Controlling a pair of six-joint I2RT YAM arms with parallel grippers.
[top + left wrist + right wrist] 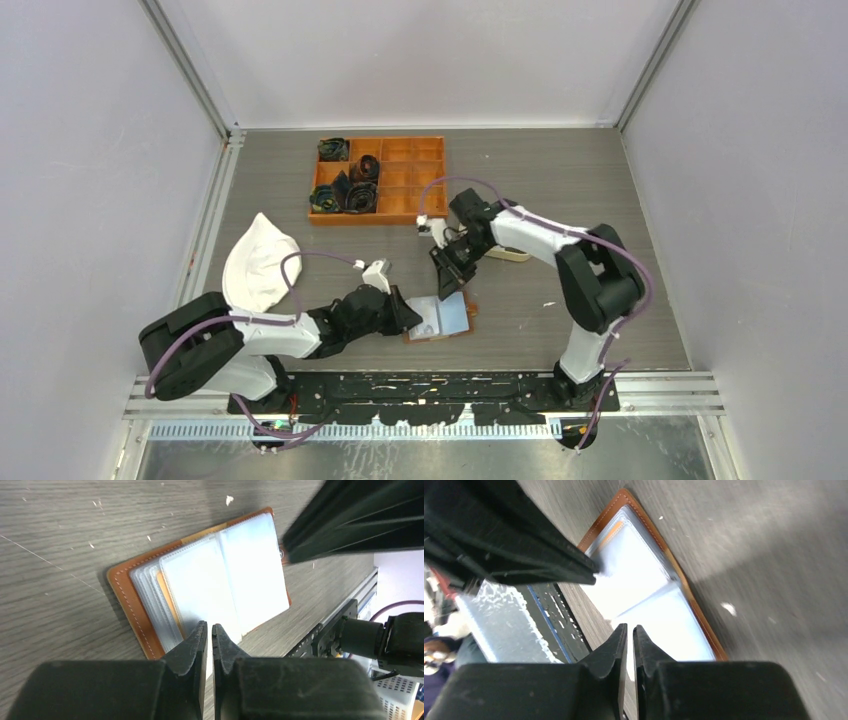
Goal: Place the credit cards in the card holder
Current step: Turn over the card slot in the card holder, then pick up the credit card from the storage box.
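left gripper (208,632) is pinched together on a clear sleeve edge of the open card holder (450,316), which lies flat on the table (600,190) between both arms. right gripper (626,632) is opening just above the holder.

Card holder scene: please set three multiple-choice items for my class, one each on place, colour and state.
1. Where is the card holder?
A. between the left hand and the right hand
B. against the far wall
C. on the floor
2. Its cover's colour?
A. green
B. black
C. brown
3. Its state?
A. snapped shut
B. lying open
C. standing on edge
Answers: 1A, both hands flank it in the top view; 2C, its stitched rim is brown; 3B, clear sleeves lie exposed.
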